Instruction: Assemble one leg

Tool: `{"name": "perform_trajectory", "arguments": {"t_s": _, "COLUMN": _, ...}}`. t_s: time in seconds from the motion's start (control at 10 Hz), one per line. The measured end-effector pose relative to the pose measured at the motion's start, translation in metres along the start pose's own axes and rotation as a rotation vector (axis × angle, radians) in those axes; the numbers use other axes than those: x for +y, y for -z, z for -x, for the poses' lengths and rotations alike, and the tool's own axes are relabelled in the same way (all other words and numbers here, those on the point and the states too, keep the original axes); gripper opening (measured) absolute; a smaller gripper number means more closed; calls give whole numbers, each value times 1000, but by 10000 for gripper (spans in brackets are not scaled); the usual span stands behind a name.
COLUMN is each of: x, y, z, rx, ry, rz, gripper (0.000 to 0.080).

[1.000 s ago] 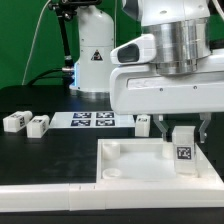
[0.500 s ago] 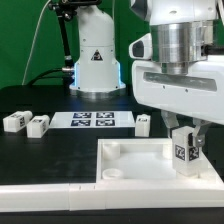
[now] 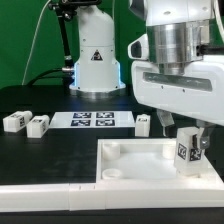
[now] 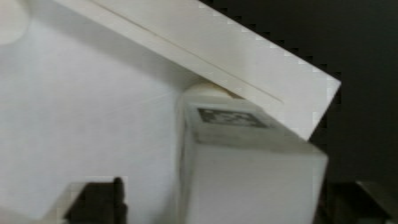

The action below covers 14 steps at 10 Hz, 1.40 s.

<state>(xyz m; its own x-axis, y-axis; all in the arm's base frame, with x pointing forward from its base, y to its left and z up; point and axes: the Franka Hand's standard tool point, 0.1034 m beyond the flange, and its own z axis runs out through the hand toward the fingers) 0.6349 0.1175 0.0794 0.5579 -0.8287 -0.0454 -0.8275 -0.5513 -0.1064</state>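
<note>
Gripper [image 3: 186, 142] straddles leg [image 3: 185, 153] at right of frame, on near right corner of white panel [image 3: 130, 160]. Cannot tell if jaws pinch it or stand just off. Leg leans slightly. I judge: square it upright before pressing, twist gently, avoid jamming.

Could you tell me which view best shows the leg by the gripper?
The exterior view: the leg stands upright, its tag facing the camera. The wrist view shows it close, from above, tag blurred.
</note>
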Motion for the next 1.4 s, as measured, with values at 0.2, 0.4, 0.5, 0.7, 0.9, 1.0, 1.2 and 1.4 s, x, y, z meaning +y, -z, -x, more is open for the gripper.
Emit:
{"name": "perform_trajectory", "arguments": {"t_s": 0.2, "x": 0, "y": -1, "z": 2, "rx": 2, "ry": 264, "rz": 14, "gripper": 640}}
{"name": "perform_trajectory", "arguments": {"t_s": 0.4, "x": 4, "y": -6, "z": -4, "rx": -8, "ry": 504, "rz": 21, "gripper": 647}}
{"name": "perform_trajectory", "arguments": {"t_s": 0.5, "x": 5, "y": -6, "z": -6, "rx": -7, "ry": 635, "rz": 36, "gripper": 649}}
{"name": "perform_trajectory", "arguments": {"t_s": 0.7, "x": 4, "y": -6, "z": -8, "rx": -6, "ry": 867, "rz": 74, "gripper": 649}}
{"name": "perform_trajectory", "arguments": {"t_s": 0.9, "x": 2, "y": -5, "z": -4, "rx": -6, "ry": 978, "rz": 78, "gripper": 649}}
{"name": "perform_trajectory", "arguments": {"t_s": 1.0, "x": 2, "y": -5, "z": -4, "rx": -9, "ry": 1075, "rz": 77, "gripper": 649}}
{"name": "perform_trajectory", "arguments": {"t_s": 1.2, "x": 2, "y": -5, "z": -5, "rx": -9, "ry": 1098, "rz": 76, "gripper": 640}}
{"name": "perform_trajectory", "arguments": {"t_s": 1.4, "x": 2, "y": -5, "z": -5, "rx": -10, "ry": 1097, "rz": 76, "gripper": 299}}
